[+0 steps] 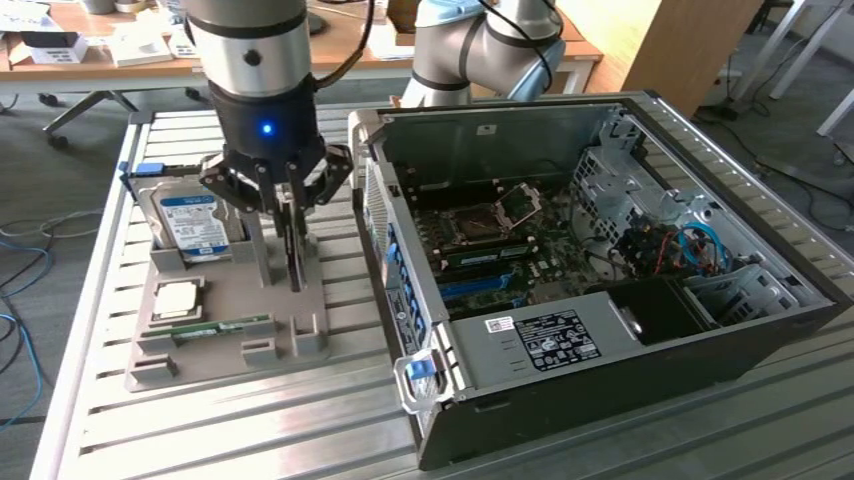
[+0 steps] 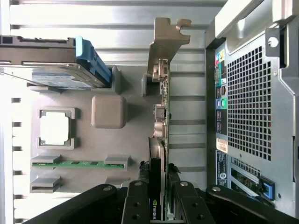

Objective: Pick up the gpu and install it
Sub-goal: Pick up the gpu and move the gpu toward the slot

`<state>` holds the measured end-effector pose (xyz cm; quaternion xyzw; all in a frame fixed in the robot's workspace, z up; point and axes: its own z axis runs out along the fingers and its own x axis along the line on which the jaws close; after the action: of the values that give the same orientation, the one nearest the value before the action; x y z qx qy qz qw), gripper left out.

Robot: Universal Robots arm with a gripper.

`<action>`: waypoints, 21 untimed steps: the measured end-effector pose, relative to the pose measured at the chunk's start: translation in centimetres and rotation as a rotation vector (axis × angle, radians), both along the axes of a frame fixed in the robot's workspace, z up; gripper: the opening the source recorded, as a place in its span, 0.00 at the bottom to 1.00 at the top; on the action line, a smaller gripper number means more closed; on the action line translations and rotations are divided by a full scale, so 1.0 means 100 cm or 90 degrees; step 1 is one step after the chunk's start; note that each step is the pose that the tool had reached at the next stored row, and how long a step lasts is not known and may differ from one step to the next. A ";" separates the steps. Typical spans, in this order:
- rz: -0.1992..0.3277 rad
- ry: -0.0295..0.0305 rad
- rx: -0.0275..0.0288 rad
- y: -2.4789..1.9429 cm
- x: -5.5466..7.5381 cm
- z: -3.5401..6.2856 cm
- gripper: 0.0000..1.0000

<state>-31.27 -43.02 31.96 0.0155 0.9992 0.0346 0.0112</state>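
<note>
Slatted table bears tray and computer case.

Under the hand lies a slatted metal tabletop. Beyond the hand stands a wooden desk strewn with papers, a wheeled chair base beneath it. To the exterior view's left of the hand, blue cables trail over grey floor. Far to that view's right, a wooden panel stands.

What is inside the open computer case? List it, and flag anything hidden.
Inside the computer case: a motherboard with its processor socket, blue cables, a metal drive cage, and a labelled power supply. Whatever lies beneath the power supply is covered.
</note>
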 end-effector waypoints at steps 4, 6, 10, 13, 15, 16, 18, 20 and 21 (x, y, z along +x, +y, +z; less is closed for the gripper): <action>0.000 0.0000 -0.0002 0.0000 0.000 0.0161 0.26; 0.000 0.0000 -0.0002 0.0000 0.000 0.0227 0.26; 0.000 -0.0002 -0.0002 0.0000 0.000 0.0370 0.26; 0.000 -0.0002 -0.0002 0.0000 0.000 0.0493 0.26; 0.000 -0.0003 -0.0002 0.0000 0.000 0.0570 0.26; 0.000 -0.0004 -0.0002 0.0000 0.000 0.0609 0.26; 0.000 -0.0005 -0.0002 0.0000 0.000 0.0680 0.26; 0.000 -0.0006 -0.0003 0.0000 0.000 0.0746 0.26; 0.000 -0.0007 -0.0003 0.0001 0.000 0.0776 0.26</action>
<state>-31.27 -43.02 39.73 0.0155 0.9992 0.0344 0.0117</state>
